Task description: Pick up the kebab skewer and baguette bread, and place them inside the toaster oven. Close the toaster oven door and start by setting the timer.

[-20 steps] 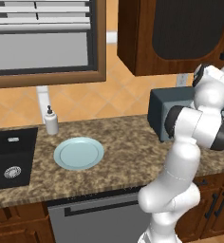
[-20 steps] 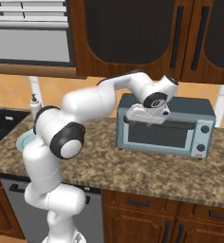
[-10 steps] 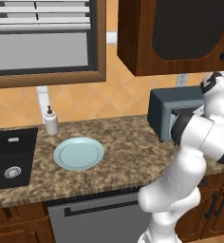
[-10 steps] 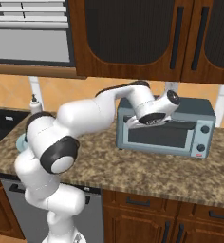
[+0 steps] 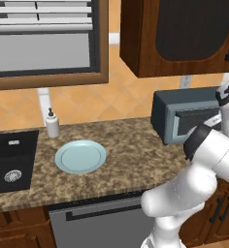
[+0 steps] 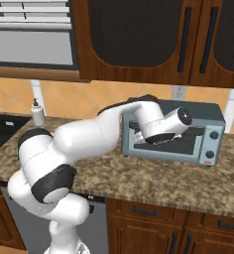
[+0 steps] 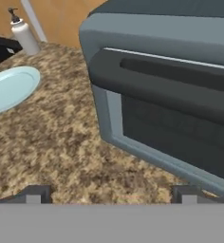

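The boxy toaster oven (image 6: 215,121) is dark blue-grey, its door (image 7: 171,118) framed in lighter grey around dark glass. The round plate (image 5: 80,156) is pale blue. The speckled stone counter (image 5: 131,160) is mottled brown and black — granite-like. The small soap bottle (image 5: 52,124) looks white, perhaps greyish.

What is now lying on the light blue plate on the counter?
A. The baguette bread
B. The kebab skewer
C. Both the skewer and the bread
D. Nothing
D: the light blue plate shows only its bare surface in the left base view, and the hand view shows it bare as well, to the left of the toaster oven.
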Available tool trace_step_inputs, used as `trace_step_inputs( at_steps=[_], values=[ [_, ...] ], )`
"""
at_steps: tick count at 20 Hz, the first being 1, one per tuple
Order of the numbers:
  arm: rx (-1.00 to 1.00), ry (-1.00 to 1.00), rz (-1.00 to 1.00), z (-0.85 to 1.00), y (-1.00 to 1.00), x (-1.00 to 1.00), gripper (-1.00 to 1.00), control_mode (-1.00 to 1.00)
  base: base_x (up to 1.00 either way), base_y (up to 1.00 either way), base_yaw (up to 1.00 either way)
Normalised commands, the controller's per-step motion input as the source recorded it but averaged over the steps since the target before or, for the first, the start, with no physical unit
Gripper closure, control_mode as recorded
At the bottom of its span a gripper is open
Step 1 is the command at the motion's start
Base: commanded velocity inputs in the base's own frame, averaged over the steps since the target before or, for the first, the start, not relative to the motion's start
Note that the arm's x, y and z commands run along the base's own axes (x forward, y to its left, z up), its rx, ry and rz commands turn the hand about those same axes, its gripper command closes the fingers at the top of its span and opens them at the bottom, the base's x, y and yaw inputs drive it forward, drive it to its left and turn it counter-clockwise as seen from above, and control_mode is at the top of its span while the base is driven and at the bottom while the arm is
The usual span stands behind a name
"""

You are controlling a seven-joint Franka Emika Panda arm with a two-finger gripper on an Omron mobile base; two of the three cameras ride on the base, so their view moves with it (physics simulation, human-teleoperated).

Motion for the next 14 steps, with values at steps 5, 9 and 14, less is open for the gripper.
trace_step_inputs(
  at_steps=[5, 9, 14],
  values=[
    [0.0, -0.06, -0.01, 0.0, -0.38, -0.87, -1.0, -1.0, 0.0, 0.0, 0.0],
    [0.0, -0.07, 0.0, 0.0, -0.34, -0.49, -1.0, -1.0, 0.0, 0.0, 0.0],
    [0.0, -0.06, -0.02, 0.0, -0.52, -0.19, -1.0, -1.0, 0.0, 0.0, 0.0]
  ],
)
